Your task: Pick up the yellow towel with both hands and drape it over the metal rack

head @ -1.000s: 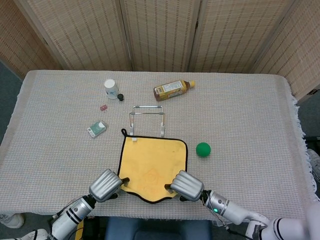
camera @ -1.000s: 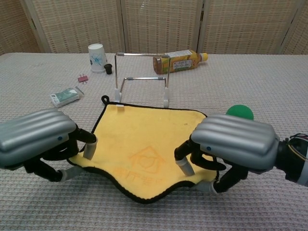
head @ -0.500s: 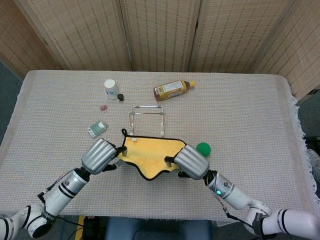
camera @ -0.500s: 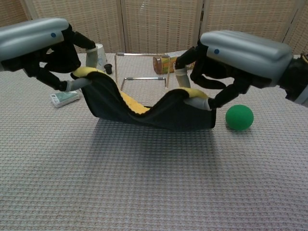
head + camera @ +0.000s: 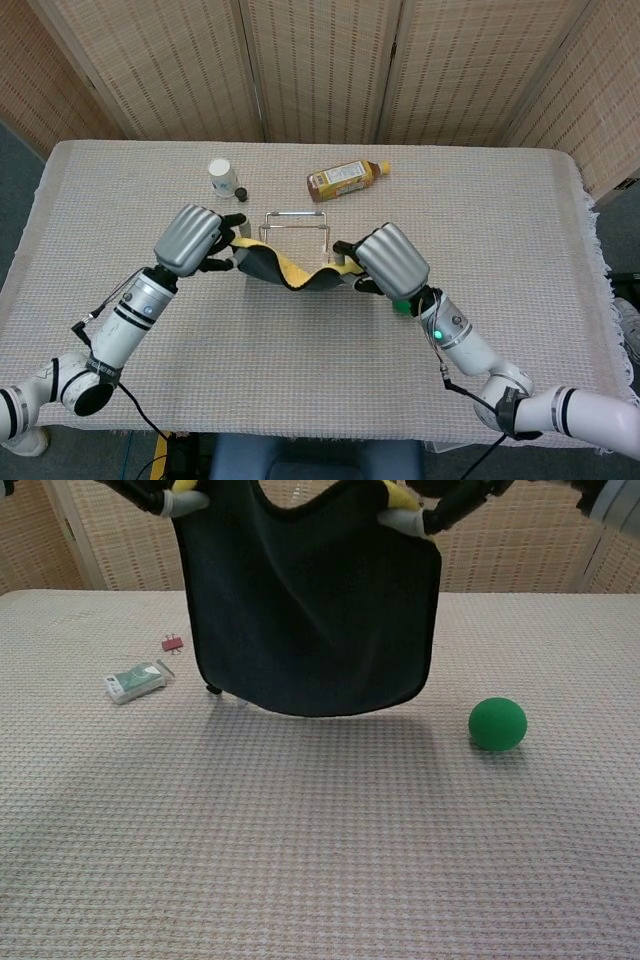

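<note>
Left robot hand [image 5: 190,240]: gripping one upper corner of the yellow towel with the black back and black edging [image 5: 310,610], fingers closed around the fabric, silver back of the hand facing up in the head view. Right robot hand [image 5: 390,262]: pinching the opposite upper corner in the same way, fingers curled onto the cloth. In the chest view, only the fingertips [image 5: 185,500] of the left robot hand and those of the right [image 5: 400,520] showing at the top edge, clamping yellow bits of the towel.

Towel hanging between both robot hands, lifted clear of the bench [image 5: 520,220], sagging in the middle, dark side facing the chest camera and covering most of what is behind it. From the head view, hanging just in front of the bent-wire metal rack [image 5: 295,222], the rack's top bar showing just beyond the cloth; touching or not, impossible to tell.

Lying on the woven bench cloth nearby: a green ball [image 5: 497,723] to the right of the towel, partly hidden under the right robot hand in the head view; a small green-and-white packet [image 5: 137,681] and a small pink clip [image 5: 172,642] to the left. Standing further back: a white paper cup [image 5: 221,176] with a small black cap [image 5: 241,194] beside it, and an amber plastic bottle with a yellow lid [image 5: 345,179] lying on its side.
</note>
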